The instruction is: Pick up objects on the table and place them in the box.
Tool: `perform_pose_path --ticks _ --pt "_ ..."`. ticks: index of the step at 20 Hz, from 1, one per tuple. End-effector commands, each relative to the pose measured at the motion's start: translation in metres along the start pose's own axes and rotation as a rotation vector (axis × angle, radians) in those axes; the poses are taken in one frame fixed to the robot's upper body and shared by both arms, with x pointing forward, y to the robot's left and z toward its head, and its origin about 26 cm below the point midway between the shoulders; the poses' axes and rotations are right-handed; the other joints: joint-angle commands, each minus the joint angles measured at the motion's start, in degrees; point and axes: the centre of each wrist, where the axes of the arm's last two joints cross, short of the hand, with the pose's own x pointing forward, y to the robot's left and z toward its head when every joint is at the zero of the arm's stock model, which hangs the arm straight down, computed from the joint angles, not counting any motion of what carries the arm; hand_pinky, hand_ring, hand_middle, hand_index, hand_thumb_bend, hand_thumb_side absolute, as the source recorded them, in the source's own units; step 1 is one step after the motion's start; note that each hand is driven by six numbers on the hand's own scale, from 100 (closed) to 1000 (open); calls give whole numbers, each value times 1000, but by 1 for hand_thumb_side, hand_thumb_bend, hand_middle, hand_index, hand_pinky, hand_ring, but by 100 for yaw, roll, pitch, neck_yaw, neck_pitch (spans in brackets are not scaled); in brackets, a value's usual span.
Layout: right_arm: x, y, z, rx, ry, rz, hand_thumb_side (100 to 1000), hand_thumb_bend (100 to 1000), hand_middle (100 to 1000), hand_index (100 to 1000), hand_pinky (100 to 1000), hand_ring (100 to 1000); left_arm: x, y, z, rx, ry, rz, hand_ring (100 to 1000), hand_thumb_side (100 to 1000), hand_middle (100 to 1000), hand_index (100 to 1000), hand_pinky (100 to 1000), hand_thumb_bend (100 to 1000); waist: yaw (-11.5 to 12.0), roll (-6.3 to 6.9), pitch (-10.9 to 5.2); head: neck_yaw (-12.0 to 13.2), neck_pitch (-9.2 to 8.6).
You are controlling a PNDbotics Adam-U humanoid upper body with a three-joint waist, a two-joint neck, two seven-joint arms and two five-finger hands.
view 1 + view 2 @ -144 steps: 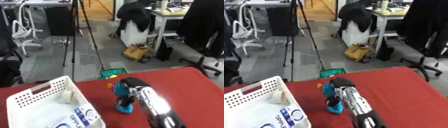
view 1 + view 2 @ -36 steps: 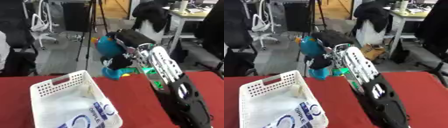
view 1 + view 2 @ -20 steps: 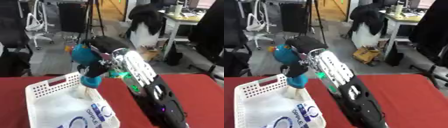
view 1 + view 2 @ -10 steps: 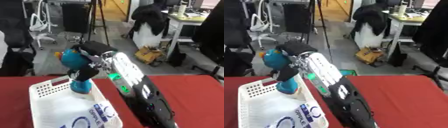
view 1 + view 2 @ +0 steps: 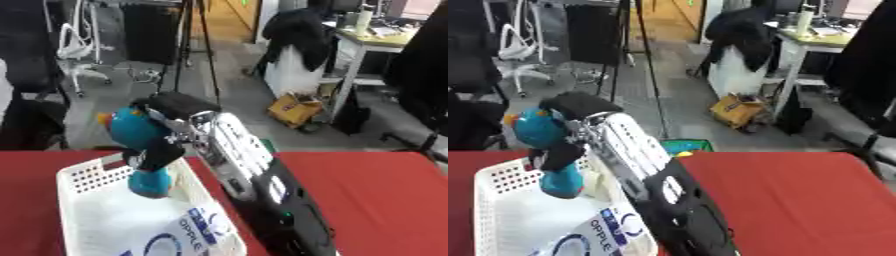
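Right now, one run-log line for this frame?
phase: placing | right hand: shut on teal toy | toy: above white basket | left hand: not in view

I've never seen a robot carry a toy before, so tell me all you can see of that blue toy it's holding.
The toy is teal-blue, shaped like a power drill, with a round head, an orange bit on the head's left side and a rounded bottom. It looks like smooth plastic. It hangs roughly upright in the air over the white basket, its bottom just above the inside, not resting on it. The right hand has its dark fingers curled round the toy's middle. Nothing else touches it.
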Motion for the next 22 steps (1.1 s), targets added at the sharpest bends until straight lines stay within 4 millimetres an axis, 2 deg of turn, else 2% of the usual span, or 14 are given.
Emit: perform_pose_path --ticks 1,3,4,7,8,9,11,17,22 --pt "1 -9 6 -16 -21 -39 458 100 427 506 401 505 4 1 -5 14 -26 -6 783 1000 777 793 797 100 -2 -53 12 2 -92" --pt "2 -9 8 -17 -57 -51 494 100 500 607 474 570 4 2 -4 17 -23 -9 784 1000 778 793 797 100 -14 -50 25 21 -92" --pt "2 -9 9 -15 -71 -57 549 100 550 661 528 613 4 2 -4 18 -22 -10 784 1000 778 793 797 100 -20 -48 29 29 -92" --pt "2 -9 11 2 -125 -62 627 102 674 752 655 732 4 3 -4 23 -20 -15 784 1000 779 793 798 100 -46 -37 41 51 -77" --pt "1 -9 12 5 -139 -65 668 133 722 780 703 765 4 3 -4 24 -20 -17 785 1000 779 794 798 100 -53 -35 43 53 -74" --pt "1 -10 13 10 -161 -71 712 213 801 851 797 837 4 3 -4 24 -19 -17 785 1000 779 794 799 100 -65 -30 45 48 -66" --pt "0 -10 14 16 -187 -81 722 249 848 894 847 879 4 3 -4 25 -19 -20 785 1000 779 794 799 100 -82 -22 47 45 -56" --pt "-4 -11 14 15 -197 -77 728 324 902 942 897 925 4 3 -4 27 -17 -23 786 1000 780 794 800 100 -103 -8 50 40 -44" --pt "-6 -12 16 1 -191 -62 720 307 903 939 899 929 4 3 -4 24 -17 -29 786 1000 780 795 800 100 -125 -6 59 58 -49"
